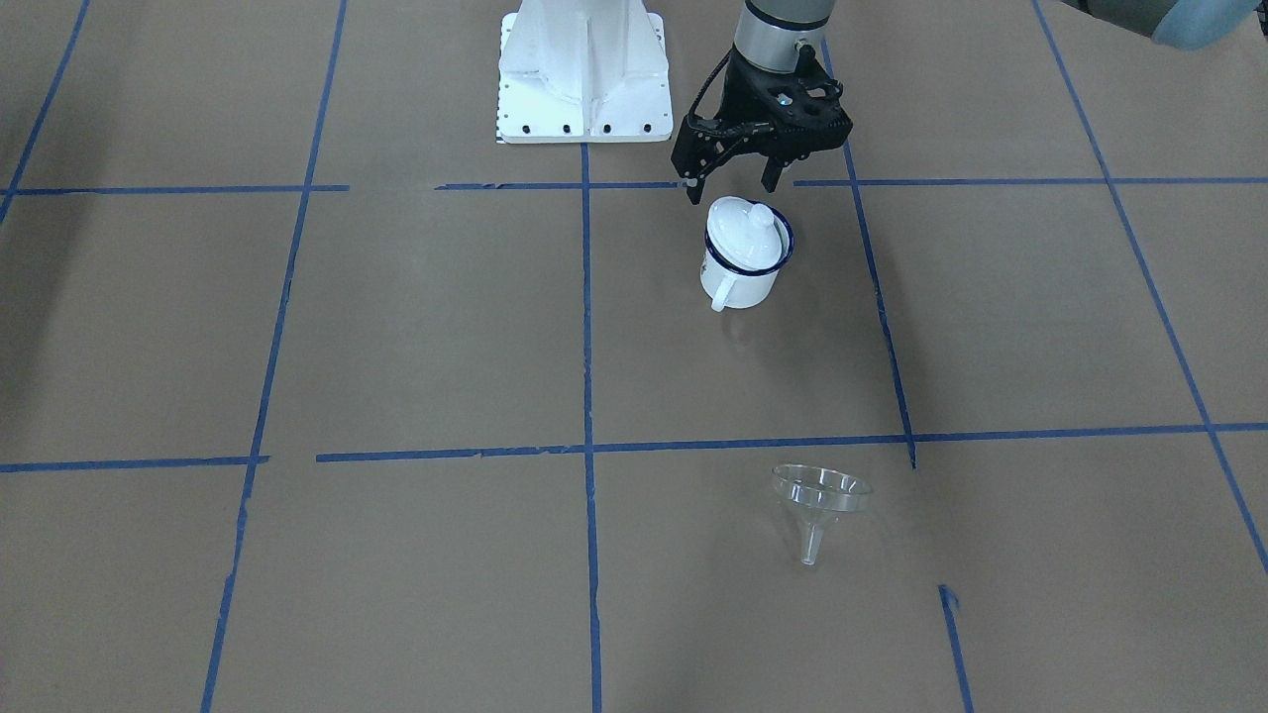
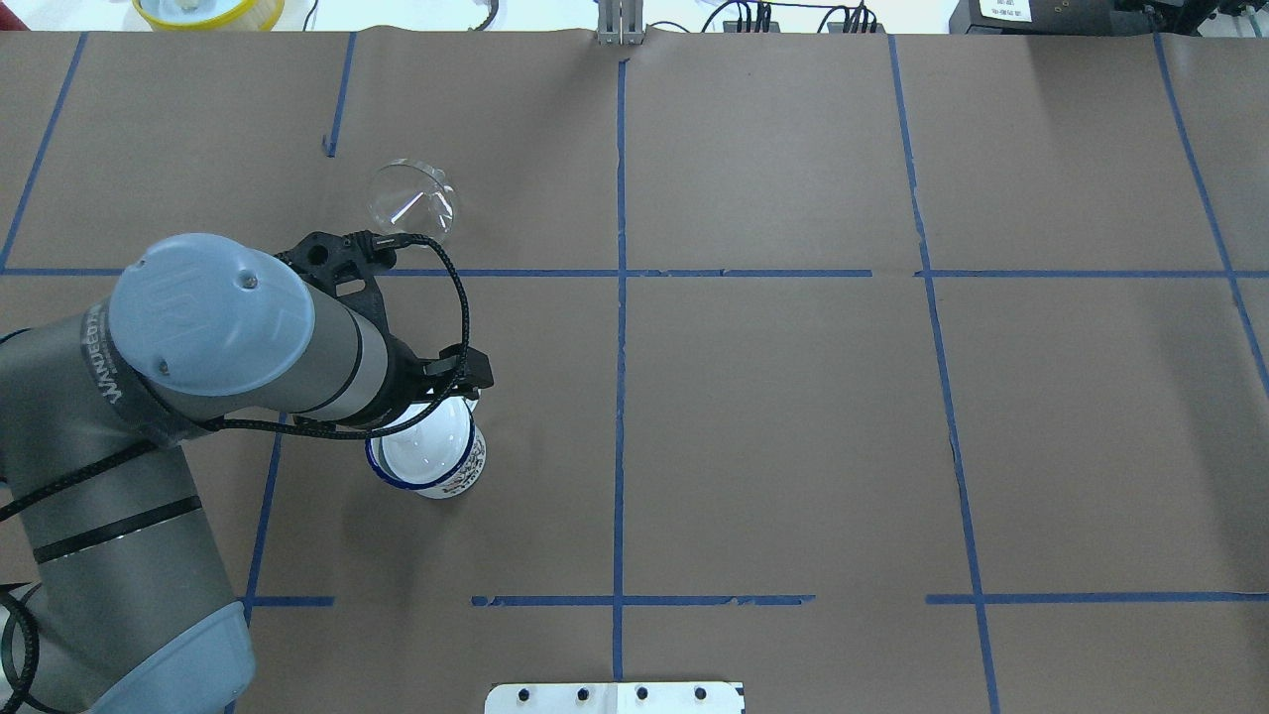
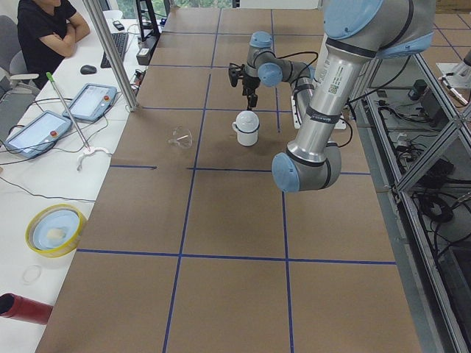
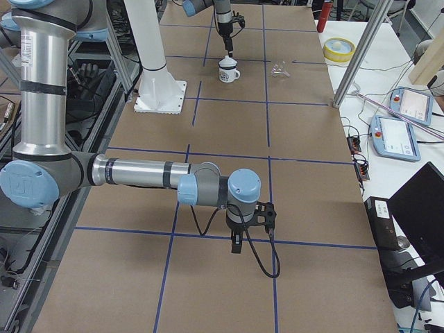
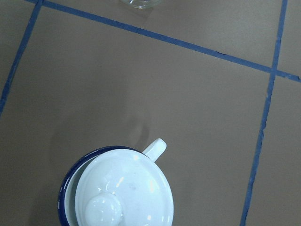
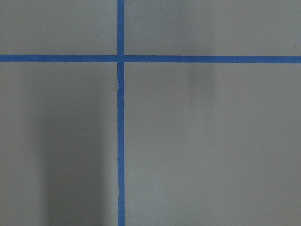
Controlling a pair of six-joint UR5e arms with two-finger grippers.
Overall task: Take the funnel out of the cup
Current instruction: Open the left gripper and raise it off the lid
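Funnel (image 1: 820, 500) already out of cup (image 1: 743, 267), lying on tabletop (image 1: 416, 337) well apart, on far side from robot, spout pointing away. Left gripper (image 1: 730, 188) hovers just behind cup with lid (image 1: 745, 230) on it, fingers (image 1: 772, 174) spread, empty. I judge left arm nearer by far. Right gripper (image 4: 236, 244) distant, open and empty.

Front and overhead cameras look down from opposite sides, sharing the cup (image 1: 743, 280); wrist views perhaps vertical.

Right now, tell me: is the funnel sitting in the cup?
No: the funnel lies on the table, well apart from the cup, which has a white lid on it.
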